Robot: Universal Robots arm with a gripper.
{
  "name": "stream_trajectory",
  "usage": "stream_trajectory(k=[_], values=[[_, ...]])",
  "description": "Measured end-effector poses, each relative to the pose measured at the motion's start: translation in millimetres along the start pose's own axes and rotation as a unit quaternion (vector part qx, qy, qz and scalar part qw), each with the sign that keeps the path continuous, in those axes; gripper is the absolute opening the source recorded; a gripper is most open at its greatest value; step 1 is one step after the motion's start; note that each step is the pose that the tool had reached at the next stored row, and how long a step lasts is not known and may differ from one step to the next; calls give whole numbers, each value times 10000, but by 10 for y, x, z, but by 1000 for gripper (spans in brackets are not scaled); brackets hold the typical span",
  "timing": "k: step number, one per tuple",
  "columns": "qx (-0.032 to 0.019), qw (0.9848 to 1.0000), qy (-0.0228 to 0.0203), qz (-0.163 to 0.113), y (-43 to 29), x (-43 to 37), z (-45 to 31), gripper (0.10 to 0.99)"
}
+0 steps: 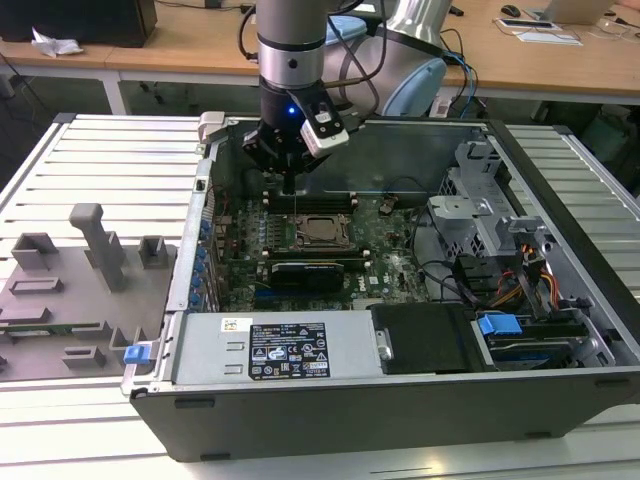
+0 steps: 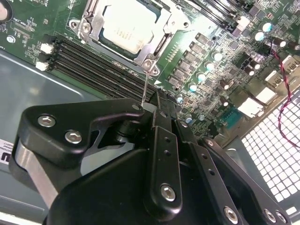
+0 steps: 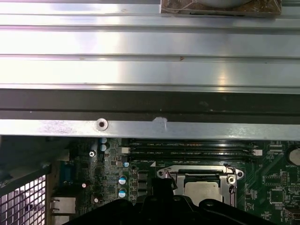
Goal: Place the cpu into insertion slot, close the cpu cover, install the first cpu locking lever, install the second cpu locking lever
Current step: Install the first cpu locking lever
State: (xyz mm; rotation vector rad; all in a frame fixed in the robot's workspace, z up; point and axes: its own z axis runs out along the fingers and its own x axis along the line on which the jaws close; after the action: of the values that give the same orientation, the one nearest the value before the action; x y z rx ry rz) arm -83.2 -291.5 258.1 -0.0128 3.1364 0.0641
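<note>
1. An open computer case (image 1: 400, 400) lay on the slatted table (image 1: 100, 170), its green motherboard (image 1: 390, 250) exposed.
2. The pincer (image 1: 290, 182) hung above the board, its fingers (image 2: 161, 117) together, next to a thin lever wire (image 2: 145, 84).
3. The cpu (image 2: 126, 23) sat in the insertion slot (image 1: 322, 232) beneath the closed cpu cover (image 2: 96, 21), black memory slots (image 2: 93, 63) alongside.

A pale silver cpu (image 3: 201, 188) sits in the insertion slot (image 3: 224, 190) on the green motherboard (image 3: 272, 187), framed by the silver cpu cover (image 3: 199, 171). Black memory slots (image 3: 187, 151) run just beside it, next to the case's metal rail (image 3: 140, 129).
</note>
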Motion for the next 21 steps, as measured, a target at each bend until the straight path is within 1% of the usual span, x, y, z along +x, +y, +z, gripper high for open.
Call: stream_trajectory(k=[21], values=[[0,10000,0,0,-1,-81,0,106]])
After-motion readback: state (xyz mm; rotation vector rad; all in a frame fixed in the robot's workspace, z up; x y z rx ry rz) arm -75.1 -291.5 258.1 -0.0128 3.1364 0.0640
